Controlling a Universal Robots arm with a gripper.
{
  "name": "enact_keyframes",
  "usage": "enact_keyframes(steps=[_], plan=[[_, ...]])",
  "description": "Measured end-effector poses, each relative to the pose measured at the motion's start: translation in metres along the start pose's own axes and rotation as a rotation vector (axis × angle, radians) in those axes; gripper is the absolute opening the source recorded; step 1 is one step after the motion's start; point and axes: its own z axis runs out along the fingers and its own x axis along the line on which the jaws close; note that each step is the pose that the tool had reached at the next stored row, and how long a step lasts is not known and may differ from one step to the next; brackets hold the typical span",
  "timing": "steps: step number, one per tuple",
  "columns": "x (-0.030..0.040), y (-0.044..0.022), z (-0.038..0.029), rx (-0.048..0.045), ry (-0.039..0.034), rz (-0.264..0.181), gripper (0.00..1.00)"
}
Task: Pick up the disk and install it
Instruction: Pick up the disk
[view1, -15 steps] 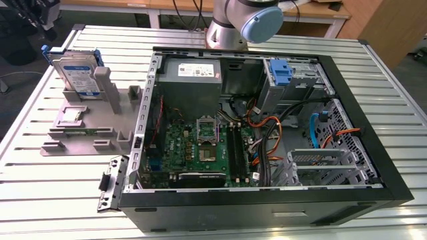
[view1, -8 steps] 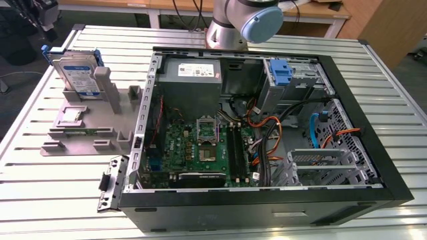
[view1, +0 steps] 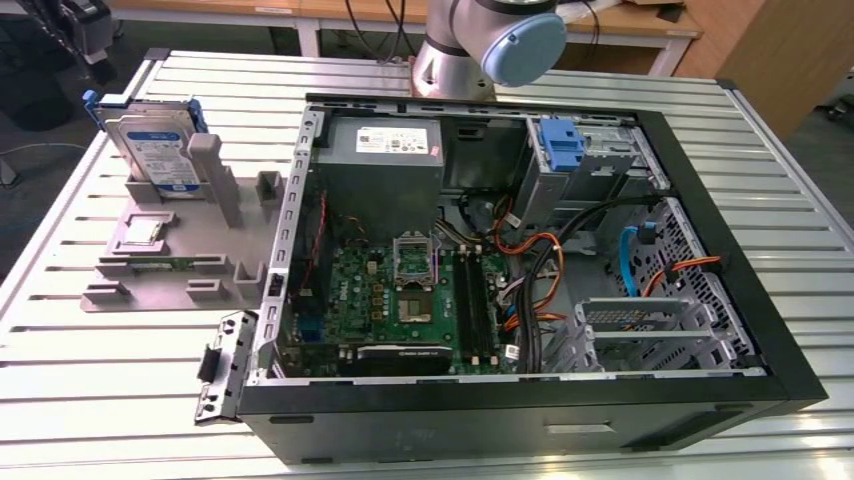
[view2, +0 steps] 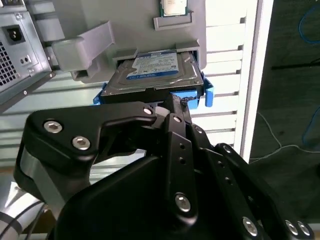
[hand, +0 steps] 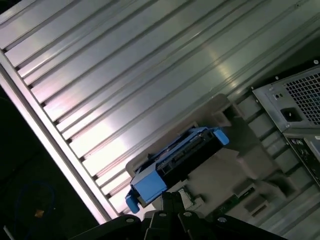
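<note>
**Table** (view1: 107, 400): slatted metal, carrying every item listed.

**Computer case** (view1: 747, 330): lies open on its side and serves as the reference here.

**Arm** (view1: 507, 40): rises just behind the case's far wall.

**Grey holder** (view1: 174, 240): sits just beside the case, on the exterior view's left of it.

**Gripper** (view2: 174, 102): in the second wrist view it hovers close to the disk's upper edge, on the holder's side of the case. The jaws appear drawn together with nothing between them. Contact with the blue rail cannot be confirmed.

**Disk** (view1: 150, 150): stands on edge in the holder's slot, apart from the case wall. It is not lifted and not installed.

**Upright post** (view1: 211, 170): part of the holder, standing close against the disk's face on the case side.

**Chip** (view1: 142, 232): lies flat on the holder, near the disk.

**Assessment:** the step in hand is judged to be the approach for the pick-up.
- The jaws should part enough to straddle the disk's thickness.
- They should sit centred along the upper edge and bear on the flat faces rather than the thin blue tabs.
- The post leaves little room on that face, so alignment should be square to the slot. A skewed grip would likely bind the rail in the holder.
</note>
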Motion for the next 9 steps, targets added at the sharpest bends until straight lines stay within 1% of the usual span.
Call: enact_keyframes(steps=[9], plan=[[0.0000,-0.0001,0.0014,0.0031,-0.0059,0.151,0.11]])
